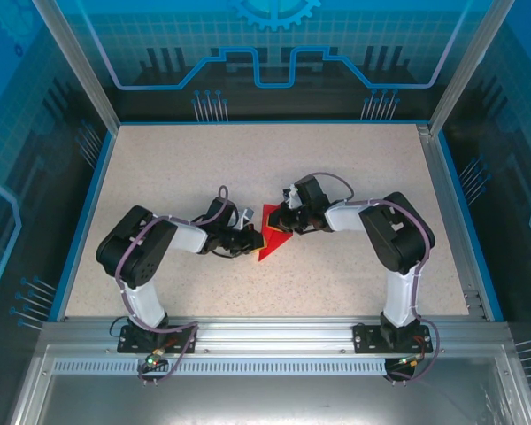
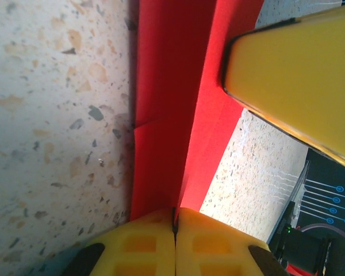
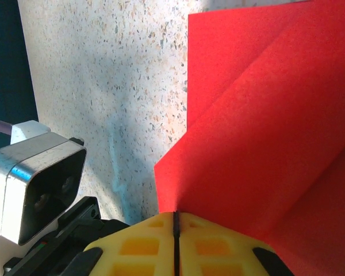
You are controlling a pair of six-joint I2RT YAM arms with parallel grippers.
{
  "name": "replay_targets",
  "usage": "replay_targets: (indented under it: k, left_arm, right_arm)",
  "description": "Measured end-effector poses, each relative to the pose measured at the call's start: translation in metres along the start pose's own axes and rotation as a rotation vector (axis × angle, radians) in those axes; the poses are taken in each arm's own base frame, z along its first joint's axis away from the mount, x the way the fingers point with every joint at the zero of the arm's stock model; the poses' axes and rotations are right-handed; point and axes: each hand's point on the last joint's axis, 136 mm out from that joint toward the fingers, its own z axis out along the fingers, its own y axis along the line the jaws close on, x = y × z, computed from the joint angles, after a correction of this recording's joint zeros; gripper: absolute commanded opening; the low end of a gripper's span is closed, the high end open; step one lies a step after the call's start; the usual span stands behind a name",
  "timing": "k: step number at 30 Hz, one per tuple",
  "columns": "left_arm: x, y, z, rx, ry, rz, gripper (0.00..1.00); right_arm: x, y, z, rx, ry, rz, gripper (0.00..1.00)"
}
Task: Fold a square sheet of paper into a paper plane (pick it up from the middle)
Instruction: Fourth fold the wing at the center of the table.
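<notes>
While the partly folded red paper (image 1: pixel 273 237) sits mid-worktop (image 1: pixel 159 159), left claw (image 2: pixel 174 218) is pinched shut on its 9 o'clock edge; right claw (image 3: pixel 175 219) is clamped shut on it at 2 o'clock.

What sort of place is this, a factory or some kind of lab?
Most likely a robot lab or demo booth: a speckled table walled by clear panels printed with blue circuit graphics, and two small arms bolted to an aluminium rail, both pinching a red paper.
</notes>
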Motion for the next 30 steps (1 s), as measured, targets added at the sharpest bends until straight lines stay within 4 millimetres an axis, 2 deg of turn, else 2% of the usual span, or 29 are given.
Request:
replay_targets:
  k: [15,22,30]
  left_arm:
    - [0.0,0.0,0.0,0.027,0.032,-0.026,0.07]
    - [0.0,-0.001,0.0,0.035,0.043,-0.03,0.16]
    - [0.001,-0.003,-0.001,0.036,0.047,-0.024,0.15]
  right_arm:
    - [0.002,-0.01,0.008,0.013,0.011,0.012,0.08]
    - [0.002,-0.012,0.012,0.01,0.022,0.016,0.08]
    - [0.002,-0.012,0.012,0.005,0.027,0.017,0.08]
